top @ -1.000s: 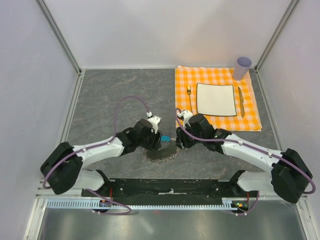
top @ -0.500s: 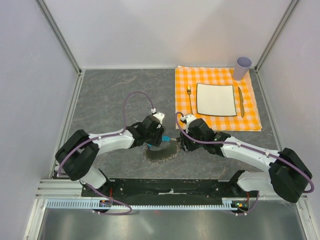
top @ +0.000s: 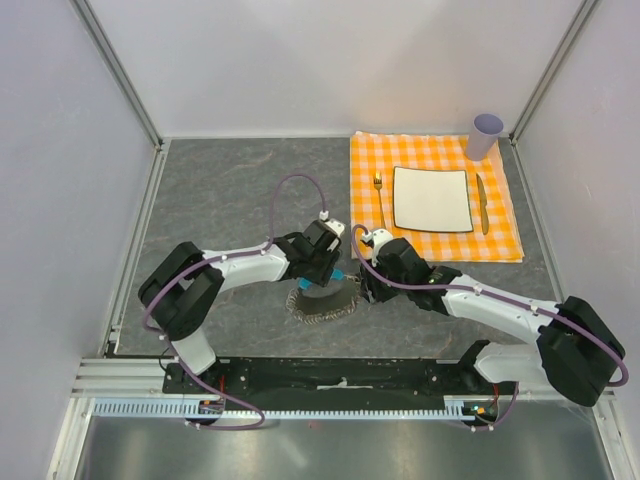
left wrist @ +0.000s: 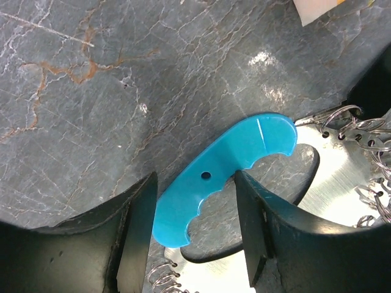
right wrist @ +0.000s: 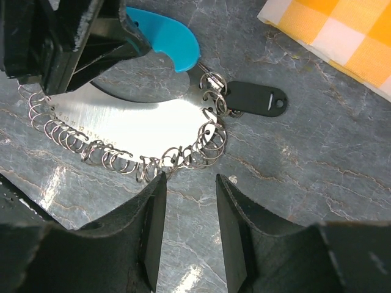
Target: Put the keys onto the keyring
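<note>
**Two arms close on a keyring.** Both arms meet over the keyring (top: 322,300), which lies on the table (top: 220,190) close to the middle of its near edge. The left gripper (left wrist: 195,183) straddles the blue tag (left wrist: 226,165) across its width, a finger (left wrist: 137,232) beside each long edge. The tag's long axis runs on a slant away from that gripper toward the rings (right wrist: 122,160), which are strung along a steel crescent (right wrist: 134,125).

The right gripper (right wrist: 190,183) hovers with its fingers apart and only bare table between them. The arc of rings sits just ahead of its tips. The black fob (right wrist: 256,99) lies farther ahead and off to the right in its view, beside the tag's far end. No loose keys can be made out in any view.

Judged from here, the right gripper is free and nearer the ring end and the fob. Threading would likely fall to it while the left steadies the tag. The rings lie flat and close-packed, so singling one out looks fiddly.
</note>
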